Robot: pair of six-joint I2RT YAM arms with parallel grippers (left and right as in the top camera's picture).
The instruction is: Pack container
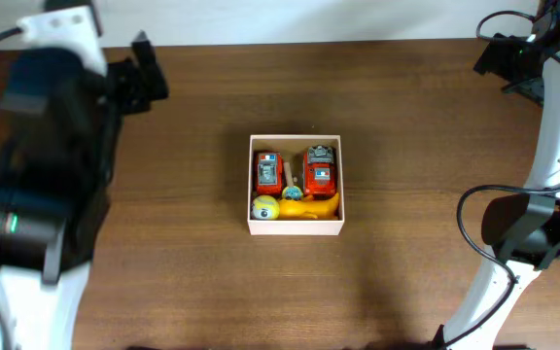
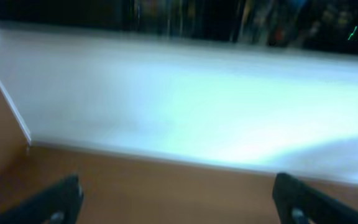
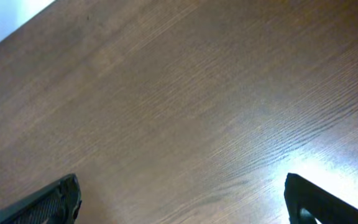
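Observation:
The container [image 1: 296,229], a square white-walled box, sits at the middle of the brown table. Inside it lie two red toy cars [image 1: 267,171] [image 1: 319,167], a yellow toy [image 1: 321,207] and a small yellow-green ball [image 1: 263,207]. My left gripper [image 1: 144,73] is at the far left back of the table, well away from the box; in the left wrist view its fingers [image 2: 179,202] are wide apart with nothing between them. My right gripper [image 1: 499,56] is at the far right back; its fingers [image 3: 182,199] are wide apart over bare wood.
The table's back edge meets a white wall [image 2: 197,106], close in front of the left gripper. Both arm bases stand at the table's front edge. Bare wood surrounds the box.

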